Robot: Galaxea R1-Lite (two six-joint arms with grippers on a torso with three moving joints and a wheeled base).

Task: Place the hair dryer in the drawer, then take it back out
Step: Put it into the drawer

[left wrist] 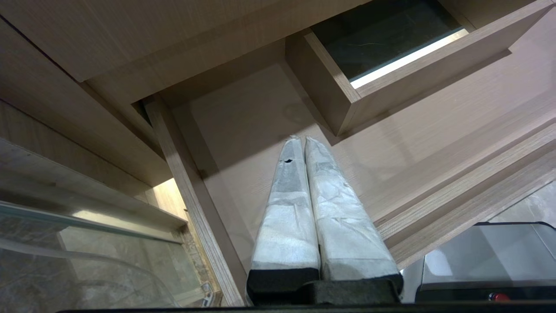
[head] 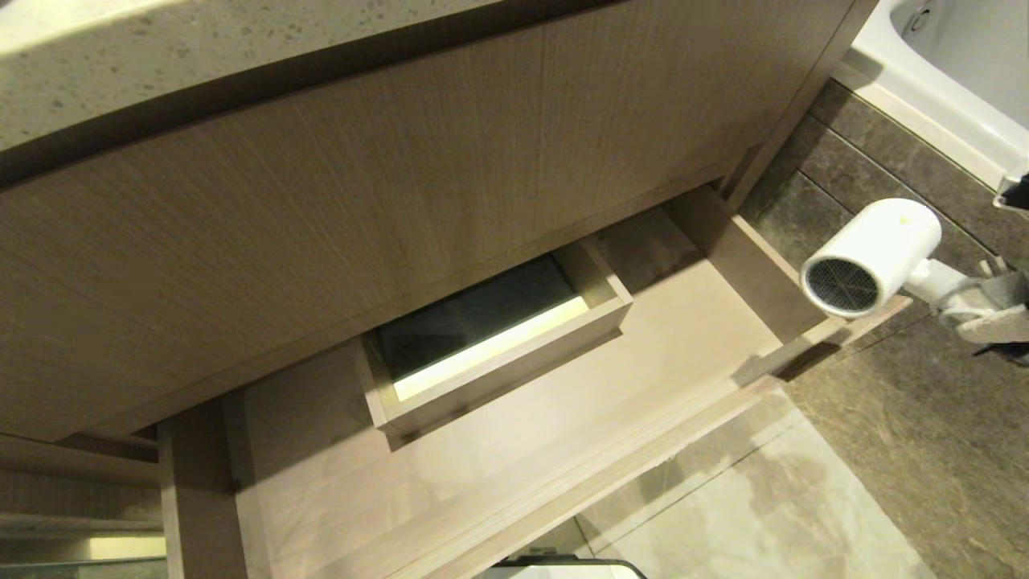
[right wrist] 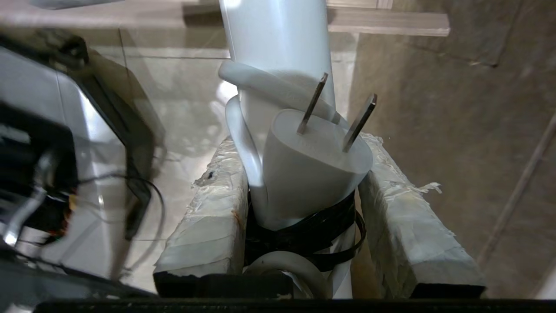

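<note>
The white hair dryer [head: 872,257] hangs at the right, its dark mesh grille facing the open drawer [head: 563,402], level with the drawer's right front corner. My right gripper [head: 977,305] is shut on its handle. In the right wrist view the taped fingers [right wrist: 208,217] clamp the handle [right wrist: 282,39], with the cord and two-pin plug [right wrist: 312,169] strapped to it by a black band; the gripper [right wrist: 299,143] is over the floor. My left gripper [left wrist: 302,139] is shut and empty above the left part of the drawer [left wrist: 260,130].
A boxed cut-out [head: 490,338] stands in the drawer's middle back. Above the drawer is a taller wood panel [head: 321,201] under a speckled countertop [head: 161,48]. A white bathtub edge [head: 949,72] and dark floor tiles [head: 924,442] lie to the right.
</note>
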